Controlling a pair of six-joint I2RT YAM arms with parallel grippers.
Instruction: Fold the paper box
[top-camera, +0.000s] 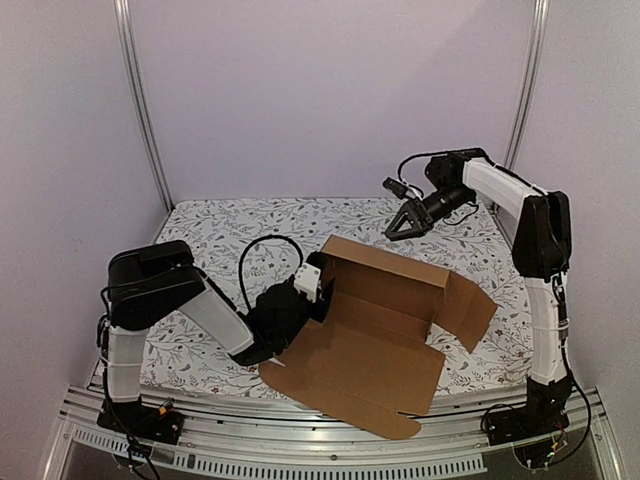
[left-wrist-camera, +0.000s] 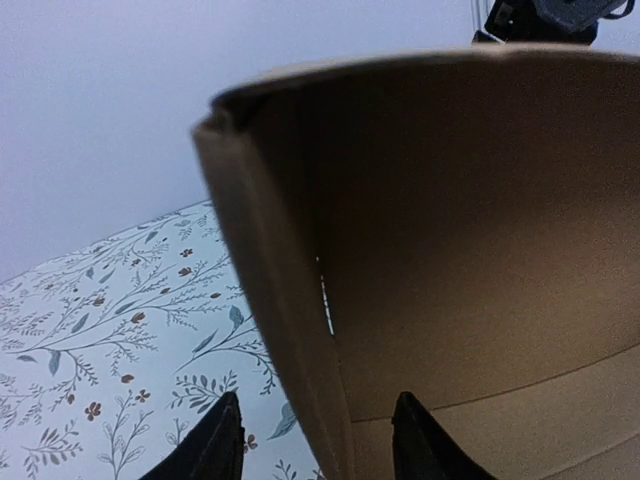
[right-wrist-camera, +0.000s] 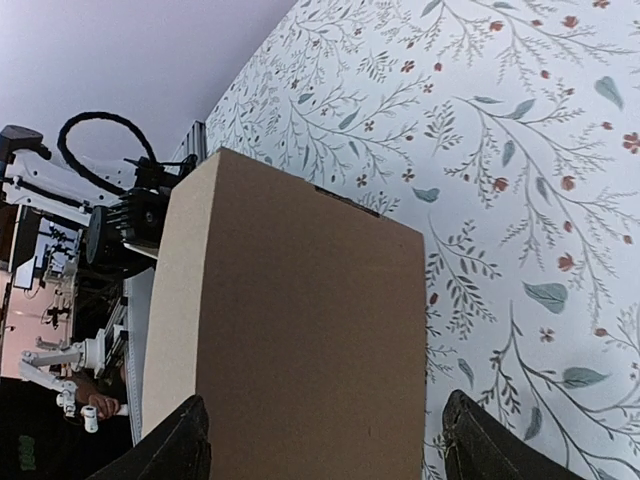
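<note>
**A:** What has the left side got?

**B:** The left hand (top-camera: 315, 280) straddles the left wall (left-wrist-camera: 290, 330) of the paper box (top-camera: 370, 335). Its fingers (left-wrist-camera: 218, 445) are parted either side of the cardboard with a gap showing, so it grips nothing. The box lies in the middle of the worktop (top-camera: 230, 230), its front panel (top-camera: 350, 390) flat toward the near edge.

**A:** So how should that wall be handled?

**B:** I'd say it needs standing square to the back wall (top-camera: 385, 268), which is upright. Close on it low down, near its crease, rather than at the floppy top edge, or it may bow.

**A:** And further right?

**B:** The right flap (top-camera: 468, 308) splays outward, not yet raised. The right hand (top-camera: 405, 228) hovers above the back wall, jaws wide and empty. It should probably come down outside that flap and push it up while the left side is steadied, so the box doesn't slide.
</note>
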